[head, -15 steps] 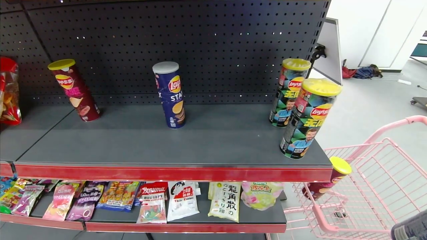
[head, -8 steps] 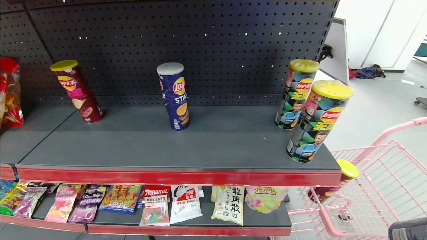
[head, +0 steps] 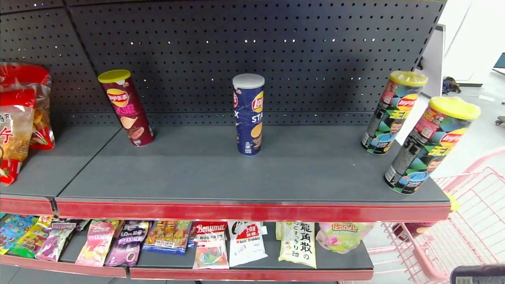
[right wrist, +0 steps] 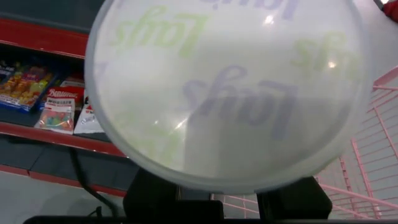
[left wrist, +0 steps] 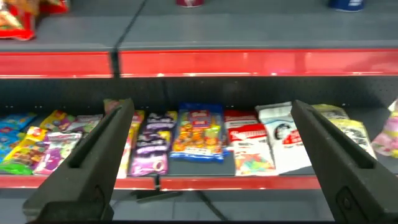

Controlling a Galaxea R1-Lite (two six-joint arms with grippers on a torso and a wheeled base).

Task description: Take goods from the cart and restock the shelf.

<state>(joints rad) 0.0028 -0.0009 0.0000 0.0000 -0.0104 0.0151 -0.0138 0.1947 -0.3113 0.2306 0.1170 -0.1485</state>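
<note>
Left gripper (left wrist: 211, 168): fingers spread wide with nothing between them. It faces the lower shelf (left wrist: 205, 182) and its row of candy packets (left wrist: 199, 134).

Shelf (head: 221, 173), dark board with a red front edge, backed by pegboard (head: 236, 51):
- Far left, on the adjoining board: red snack bags (head: 19, 114), standing.
- Maroon can (head: 126, 108), yellow lid, upright, close to the pegboard at the left.
- Blue can (head: 249, 114), grey lid, upright, mid-shelf, well apart from the maroon one.
- Rear green can (head: 394, 112), yellow lid, upright, at the right and toward the back.
- Front green can (head: 432, 146), yellow lid, upright at the front right corner. It is near the rear one but not touching it.

Cart (head: 424, 260): pink wire, just beside the shelf's right end. The can in the cart (head: 412, 228) is maroon with a yellow lid and leans inside the basket, mostly hidden behind the shelf's red edge.

Right gripper (right wrist: 239, 199): clenched on the held can (right wrist: 230, 87). The can's translucent lid sits right before the wrist camera, and dark gripper parts show beneath it. Behind the can are the lower shelf's packets on one side and pink cart wire on the other. This can is off the shelf, near the cart.
</note>
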